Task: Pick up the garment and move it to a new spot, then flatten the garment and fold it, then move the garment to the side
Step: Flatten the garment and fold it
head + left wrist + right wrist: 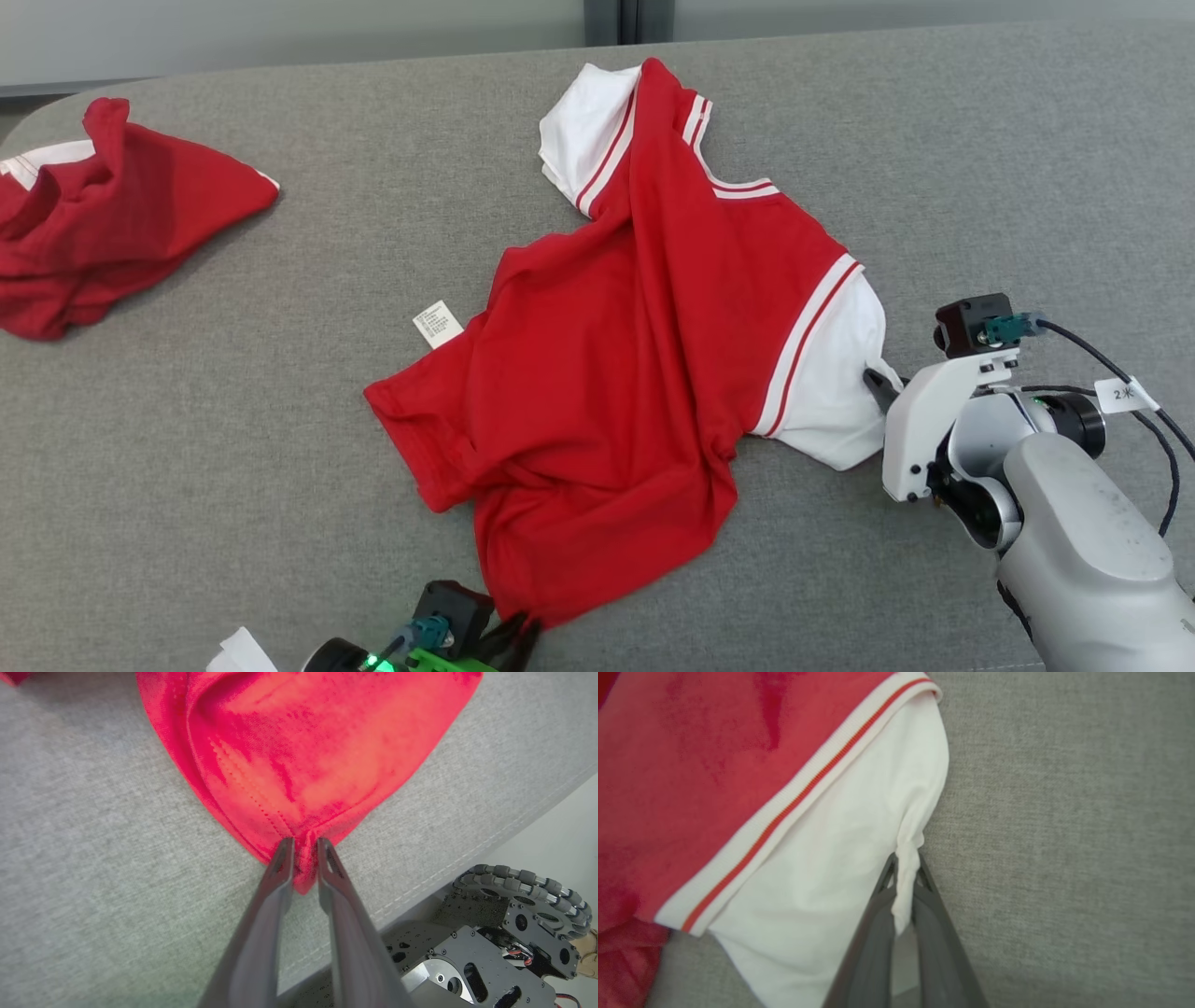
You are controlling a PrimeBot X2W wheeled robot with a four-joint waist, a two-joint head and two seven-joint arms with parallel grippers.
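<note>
The garment (644, 327) is a red T-shirt with white sleeves and striped trim, lying crumpled in the middle of the grey table. My left gripper (521, 633) at the bottom edge is shut on the garment's red hem corner (304, 858), pinched between both fingers. My right gripper (878, 385) at the right is shut on the edge of the white sleeve (903, 877), a fold of cloth bunched between its fingers. A white care label (437, 323) sticks out on the shirt's left side.
A second red garment (103, 219) lies heaped at the table's far left. The grey table (233, 420) has its front edge (467, 858) just below the left gripper, with the robot's wheeled base (514, 914) beneath it. A white scrap (241, 651) shows at the bottom left.
</note>
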